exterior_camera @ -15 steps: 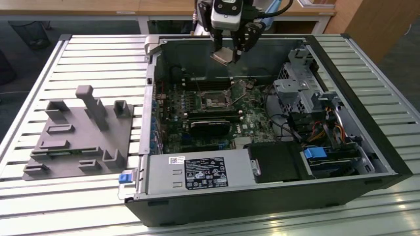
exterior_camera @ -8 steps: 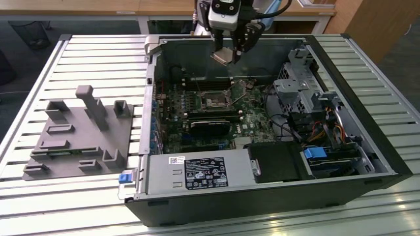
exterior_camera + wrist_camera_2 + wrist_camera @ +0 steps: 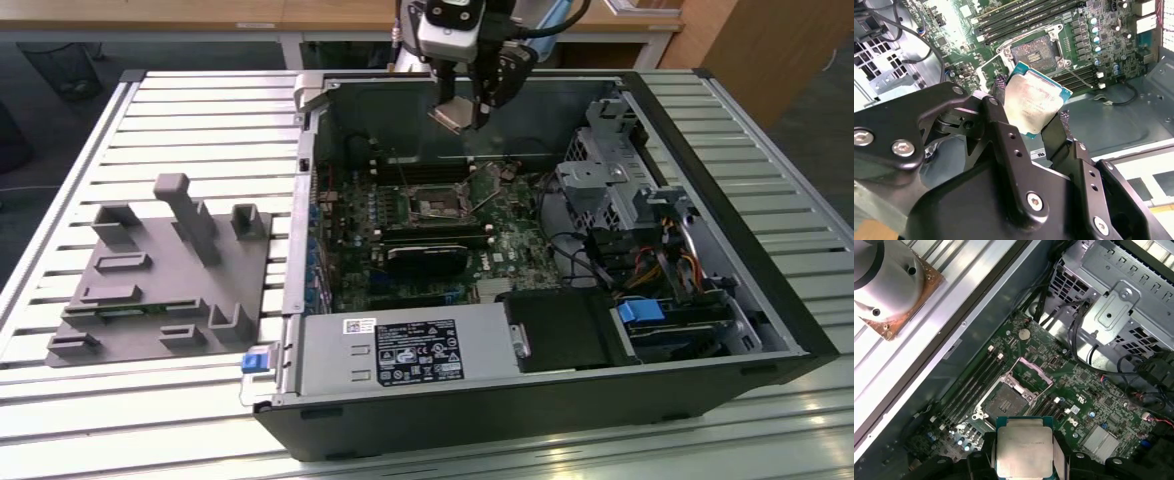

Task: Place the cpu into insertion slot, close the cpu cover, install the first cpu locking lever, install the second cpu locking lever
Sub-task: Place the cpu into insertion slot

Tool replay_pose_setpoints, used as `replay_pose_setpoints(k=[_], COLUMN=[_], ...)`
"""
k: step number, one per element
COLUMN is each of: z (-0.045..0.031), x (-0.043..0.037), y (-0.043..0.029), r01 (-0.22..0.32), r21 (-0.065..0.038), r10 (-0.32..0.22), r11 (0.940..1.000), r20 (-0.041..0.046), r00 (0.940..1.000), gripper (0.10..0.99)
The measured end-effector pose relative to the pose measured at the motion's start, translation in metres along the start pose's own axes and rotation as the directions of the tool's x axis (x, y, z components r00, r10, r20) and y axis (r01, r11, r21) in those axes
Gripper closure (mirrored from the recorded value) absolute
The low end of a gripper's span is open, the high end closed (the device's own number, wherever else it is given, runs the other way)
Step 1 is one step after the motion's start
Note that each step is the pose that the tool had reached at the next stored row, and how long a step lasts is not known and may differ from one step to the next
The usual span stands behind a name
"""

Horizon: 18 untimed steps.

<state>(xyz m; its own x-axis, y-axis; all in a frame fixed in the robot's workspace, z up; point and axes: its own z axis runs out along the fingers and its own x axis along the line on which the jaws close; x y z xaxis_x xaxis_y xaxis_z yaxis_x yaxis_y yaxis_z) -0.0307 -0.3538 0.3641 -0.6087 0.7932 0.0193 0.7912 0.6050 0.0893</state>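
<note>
Second wrist view: hand point(image 3: 1032, 104) pinches cpu point(image 3: 1037, 100) edgewise, metal top facing camera.

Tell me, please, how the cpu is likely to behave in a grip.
The cpu looks thin and flat, so probably stiff and light. The claw pinches just its edges, so it might slip or pivot if bumped.

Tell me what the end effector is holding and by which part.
The chip, its two opposite edges pinched in the end effector.
</note>
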Motion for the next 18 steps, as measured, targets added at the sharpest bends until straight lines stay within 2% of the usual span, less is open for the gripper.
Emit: replay_pose_setpoints(k=[8,18], z=[0.0002,0.0004], x=[0.0000,0.0000], y=[0.0000,0.0000], r01=[-0.050,-0.111], r21=[-0.001,-0.003], r10=[0.050,0.111], r11=[0.9988,0.9938], r20=[0.0044,0.0098], r00=[0.9988,0.9938], gripper=[0.545,0.545])
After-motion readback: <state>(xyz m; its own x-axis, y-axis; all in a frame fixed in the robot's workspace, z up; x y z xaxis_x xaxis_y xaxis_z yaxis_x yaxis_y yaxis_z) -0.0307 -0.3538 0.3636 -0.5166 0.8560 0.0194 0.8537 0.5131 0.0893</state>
